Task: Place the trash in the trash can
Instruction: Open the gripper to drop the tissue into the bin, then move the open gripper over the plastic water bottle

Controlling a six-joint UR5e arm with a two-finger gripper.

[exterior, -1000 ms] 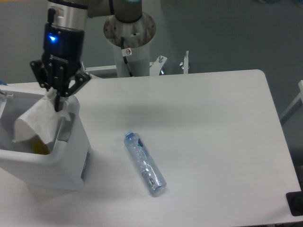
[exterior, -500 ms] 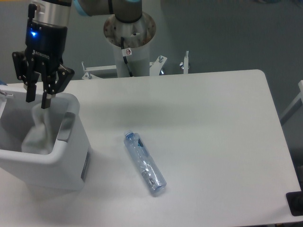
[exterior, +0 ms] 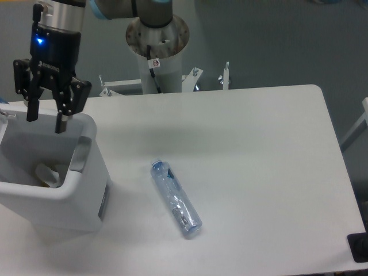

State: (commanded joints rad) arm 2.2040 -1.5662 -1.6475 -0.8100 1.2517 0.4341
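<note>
tool (exterior: 45,122) hangs spread and empty over the trash can (exterior: 86,190), water bottle (exterior: 176,198) lying well apart on the table (exterior: 259,161).

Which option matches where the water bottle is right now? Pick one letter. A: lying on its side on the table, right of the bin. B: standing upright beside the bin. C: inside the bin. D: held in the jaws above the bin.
A: the water bottle lies flat on the table, apart from the white bin, while the gripper hangs open and empty over the bin.
</note>
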